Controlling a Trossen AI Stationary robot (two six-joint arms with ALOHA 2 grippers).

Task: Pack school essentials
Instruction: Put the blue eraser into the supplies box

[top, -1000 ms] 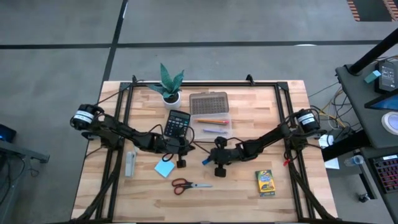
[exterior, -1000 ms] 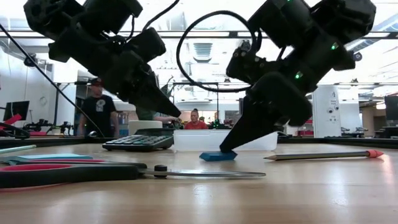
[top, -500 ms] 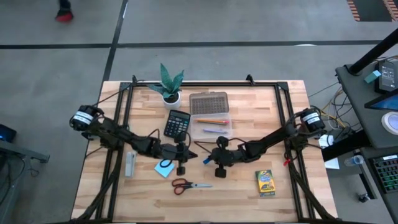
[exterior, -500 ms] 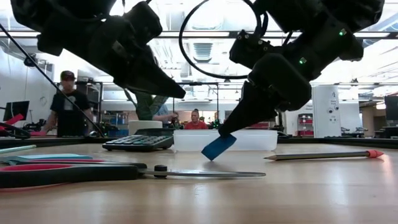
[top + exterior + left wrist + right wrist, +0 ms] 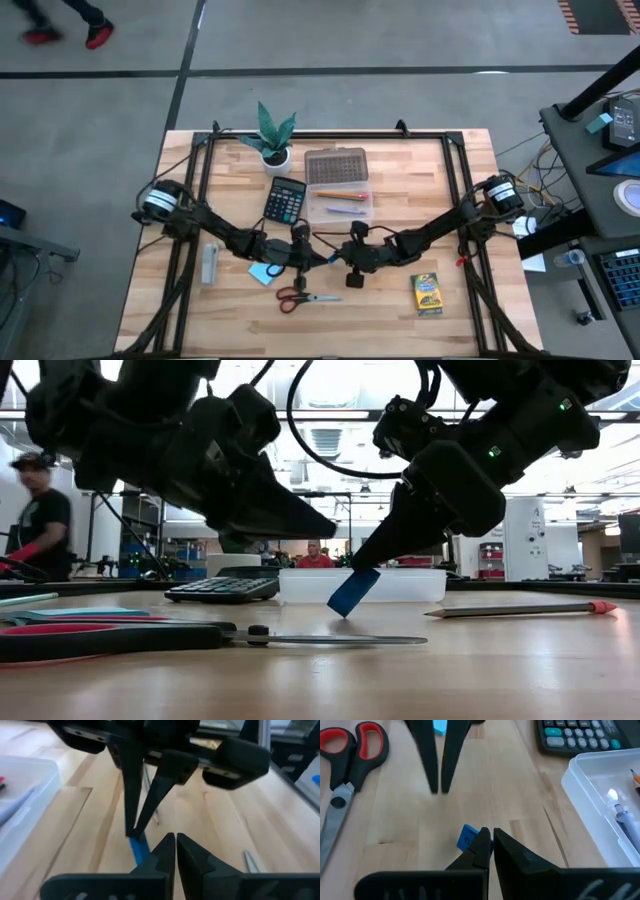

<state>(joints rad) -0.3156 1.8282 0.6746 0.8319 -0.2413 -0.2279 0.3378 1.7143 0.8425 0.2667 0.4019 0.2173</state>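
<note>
While the right claw [image 5: 352, 570] pinches the blue eraser [image 5: 352, 592] (left claw [image 5: 175, 842] shut, empty), scissors [image 5: 305, 297] and crayon box [image 5: 427, 293] wait unpacked.

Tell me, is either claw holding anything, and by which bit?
Yes. The right claw pinches the blue eraser by its upper end, lifted off the table. The left claw is shut on nothing.
</note>
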